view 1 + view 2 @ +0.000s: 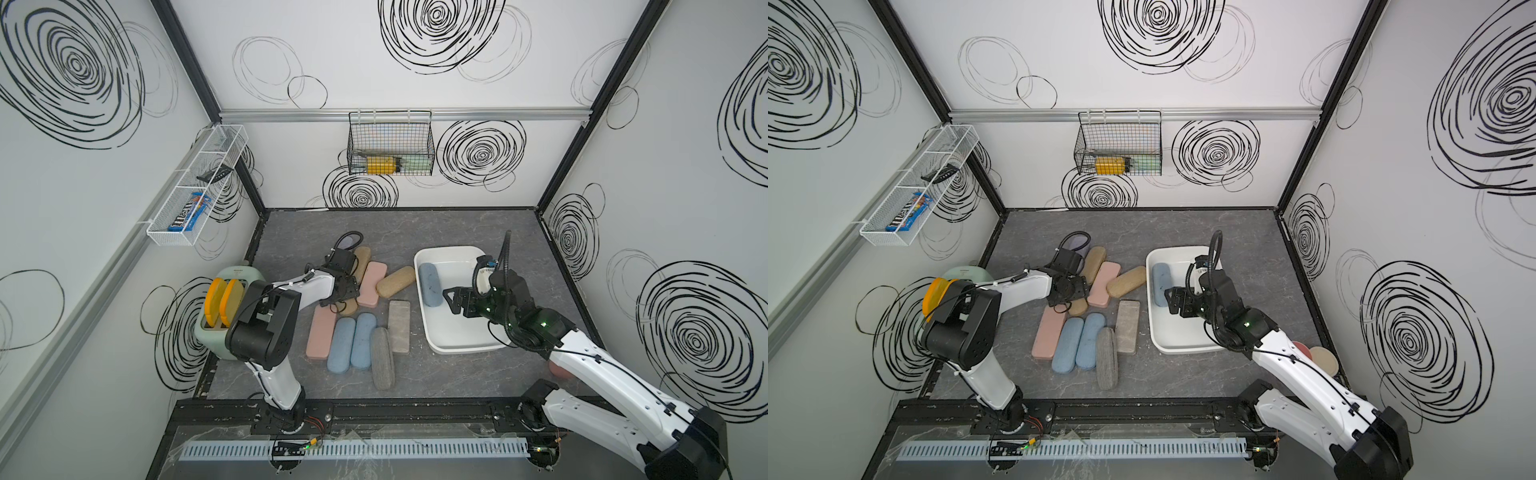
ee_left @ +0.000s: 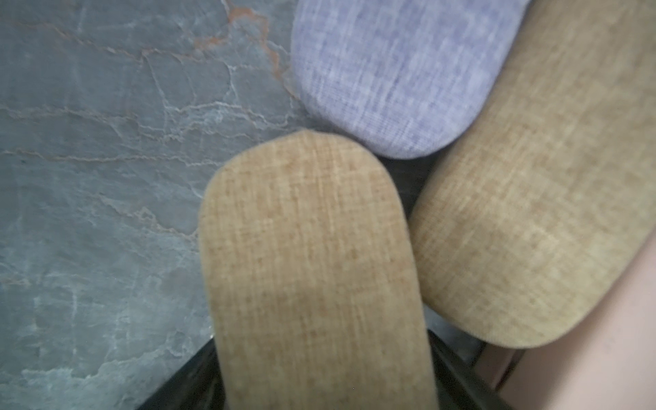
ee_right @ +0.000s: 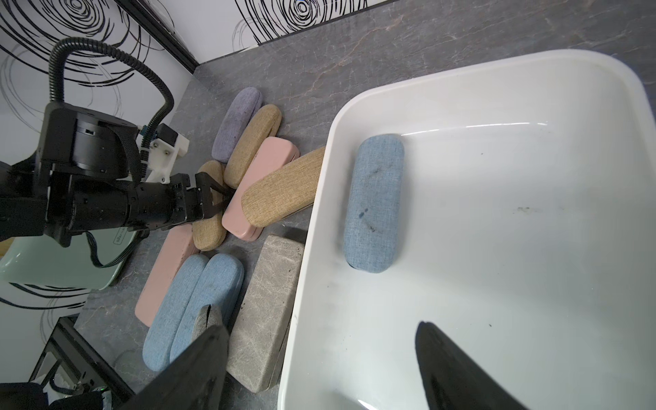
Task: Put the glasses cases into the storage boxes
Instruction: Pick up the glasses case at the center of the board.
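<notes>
Grey marbled bench [image 1: 449, 232] from my feed: glasses cases [image 1: 360, 340] clustered mid-left, white storage box [image 1: 451, 250] right, green toaster [image 1: 208, 343] at the left edge.

Heads up: your tan case [image 2: 312, 266], lilac case [image 2: 397, 71] and blue case [image 3: 374, 202] all wear a matt, coarse woven cloth, and the blue one's a bit smudged. The pink case [image 3: 270, 156] looks smooth and matt. The grey case [image 3: 269, 305] has a marbled, veined skin. Your bin [image 3: 514, 248] is glossy white plastic, and the desk [image 2: 88, 177] is matt grey stone-look.
</notes>
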Action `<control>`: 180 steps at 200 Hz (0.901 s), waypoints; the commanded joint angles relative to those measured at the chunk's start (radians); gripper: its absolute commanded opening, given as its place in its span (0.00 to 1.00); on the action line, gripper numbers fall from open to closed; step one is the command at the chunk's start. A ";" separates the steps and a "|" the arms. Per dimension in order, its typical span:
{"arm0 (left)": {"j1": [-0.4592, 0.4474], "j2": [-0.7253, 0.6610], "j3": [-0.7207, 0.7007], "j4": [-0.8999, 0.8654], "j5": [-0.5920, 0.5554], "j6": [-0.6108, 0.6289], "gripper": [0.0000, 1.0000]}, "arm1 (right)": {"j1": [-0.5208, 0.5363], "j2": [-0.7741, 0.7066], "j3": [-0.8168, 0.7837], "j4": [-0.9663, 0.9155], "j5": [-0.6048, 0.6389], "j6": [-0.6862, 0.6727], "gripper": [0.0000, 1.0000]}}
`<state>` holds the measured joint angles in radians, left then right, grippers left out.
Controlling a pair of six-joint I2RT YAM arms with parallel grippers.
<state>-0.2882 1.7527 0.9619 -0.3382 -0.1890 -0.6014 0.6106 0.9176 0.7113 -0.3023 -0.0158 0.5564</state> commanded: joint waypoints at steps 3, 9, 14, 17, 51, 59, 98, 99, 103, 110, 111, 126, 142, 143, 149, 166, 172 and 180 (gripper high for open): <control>-0.006 0.012 0.014 -0.028 -0.023 -0.001 0.80 | -0.018 -0.008 -0.014 -0.006 -0.013 0.000 0.86; -0.005 0.007 0.014 -0.028 -0.023 -0.001 0.80 | -0.020 -0.005 -0.009 -0.007 -0.015 0.000 0.85; -0.006 0.005 0.014 -0.029 -0.022 -0.002 0.79 | -0.021 -0.002 -0.003 -0.011 -0.015 -0.002 0.85; -0.006 0.003 0.014 -0.028 -0.023 -0.002 0.79 | -0.021 -0.001 -0.002 -0.012 -0.014 -0.003 0.85; -0.008 -0.024 0.026 -0.039 -0.021 0.003 0.72 | -0.025 -0.004 0.005 -0.012 -0.013 0.000 0.84; -0.010 -0.032 0.029 -0.040 -0.023 0.003 0.71 | -0.024 -0.004 0.008 -0.014 -0.015 0.002 0.84; -0.010 -0.072 0.045 -0.056 -0.008 0.003 0.68 | -0.025 -0.005 0.030 -0.041 -0.006 0.004 0.84; -0.010 -0.073 0.045 -0.058 -0.007 0.003 0.68 | -0.024 -0.005 0.031 -0.041 -0.005 0.004 0.84; -0.012 -0.079 0.048 -0.062 -0.005 0.003 0.67 | -0.026 -0.008 0.032 -0.044 -0.004 0.004 0.84; -0.016 -0.091 0.055 -0.068 -0.002 0.002 0.67 | -0.026 -0.012 0.035 -0.048 0.002 0.005 0.84; -0.016 -0.092 0.056 -0.068 -0.002 0.002 0.67 | -0.026 -0.012 0.035 -0.048 0.002 0.006 0.84; -0.023 -0.115 0.071 -0.076 0.007 0.002 0.66 | -0.039 -0.022 0.036 -0.054 0.002 0.011 0.84; -0.029 -0.133 0.092 -0.090 0.021 0.000 0.63 | -0.057 -0.027 0.036 -0.063 -0.001 0.017 0.84; -0.029 -0.134 0.093 -0.091 0.021 0.000 0.63 | -0.058 -0.028 0.037 -0.064 -0.002 0.017 0.84; -0.032 -0.141 0.101 -0.098 0.022 -0.001 0.63 | -0.066 -0.028 0.036 -0.068 -0.004 0.019 0.84; -0.046 -0.157 0.125 -0.121 0.026 -0.004 0.63 | -0.093 -0.030 0.043 -0.081 -0.010 0.019 0.84; -0.052 -0.165 0.135 -0.129 0.028 -0.006 0.62 | -0.100 -0.031 0.047 -0.088 -0.014 0.017 0.84; -0.064 -0.176 0.149 -0.139 0.035 -0.007 0.63 | -0.112 -0.034 0.054 -0.098 -0.013 0.014 0.84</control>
<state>-0.3264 1.6283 1.0573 -0.4339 -0.1699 -0.5987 0.5278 0.9035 0.7219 -0.3542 -0.0235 0.5640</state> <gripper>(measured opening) 0.642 0.841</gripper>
